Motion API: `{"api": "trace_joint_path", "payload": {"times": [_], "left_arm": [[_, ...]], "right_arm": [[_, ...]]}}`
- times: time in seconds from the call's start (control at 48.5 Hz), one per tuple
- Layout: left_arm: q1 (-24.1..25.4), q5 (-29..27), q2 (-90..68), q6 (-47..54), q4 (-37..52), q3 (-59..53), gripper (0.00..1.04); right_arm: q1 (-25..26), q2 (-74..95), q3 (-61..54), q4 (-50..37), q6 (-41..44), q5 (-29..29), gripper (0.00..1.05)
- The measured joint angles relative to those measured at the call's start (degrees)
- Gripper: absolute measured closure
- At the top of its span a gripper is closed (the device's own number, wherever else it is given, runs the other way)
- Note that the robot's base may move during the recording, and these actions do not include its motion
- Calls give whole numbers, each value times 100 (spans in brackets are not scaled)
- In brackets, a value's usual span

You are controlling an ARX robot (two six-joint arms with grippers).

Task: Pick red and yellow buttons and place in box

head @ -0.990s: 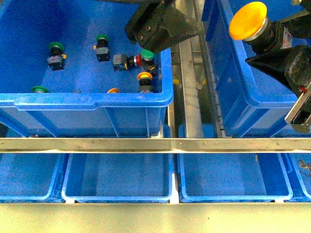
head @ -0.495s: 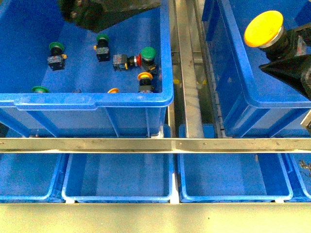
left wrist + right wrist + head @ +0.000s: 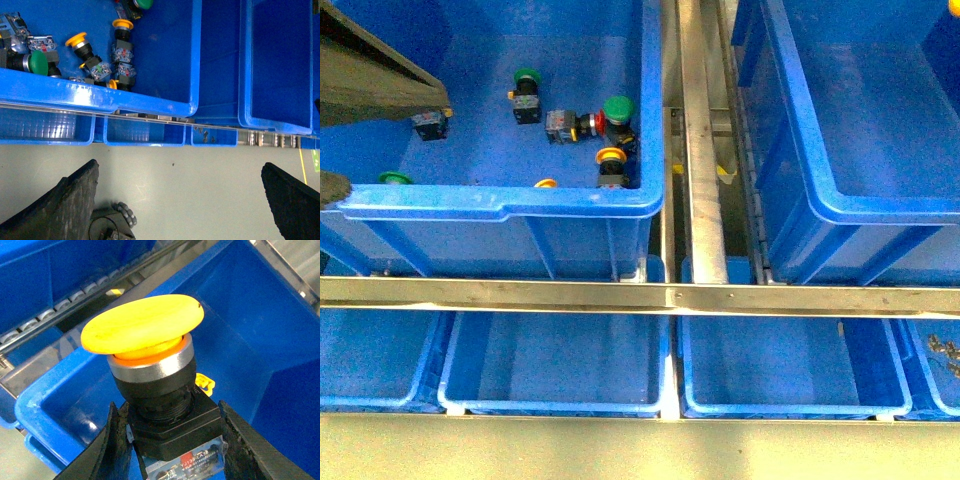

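While the yellow button [image 3: 145,332] is clamped by its black body in the right gripper [image 3: 175,440] over the box [image 3: 250,325], the left gripper [image 3: 180,200] is held wide open and empty.

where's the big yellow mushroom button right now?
Right wrist view: the large yellow mushroom-cap push-button is clamped by its black body in the right pincer, with a corner of the deep blue plastic crate just beyond it.

Steel rack [image 3: 620,296]: box [image 3: 30,407] directly below right hand [image 3: 170,440]; second deep crate [image 3: 500,205] farther off; shallow trays [image 3: 555,408] lowest.
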State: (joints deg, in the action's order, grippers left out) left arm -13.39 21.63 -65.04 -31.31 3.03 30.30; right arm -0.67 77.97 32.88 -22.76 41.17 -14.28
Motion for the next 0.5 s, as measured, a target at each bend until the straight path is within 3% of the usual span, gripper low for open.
{"api": "trace_joint_path", "payload": {"times": [0.495], "left_arm": [[149,131,306,227,275,-188,8]], "right_arm": [[-22,-310,105,267,-284,219,65]]}}
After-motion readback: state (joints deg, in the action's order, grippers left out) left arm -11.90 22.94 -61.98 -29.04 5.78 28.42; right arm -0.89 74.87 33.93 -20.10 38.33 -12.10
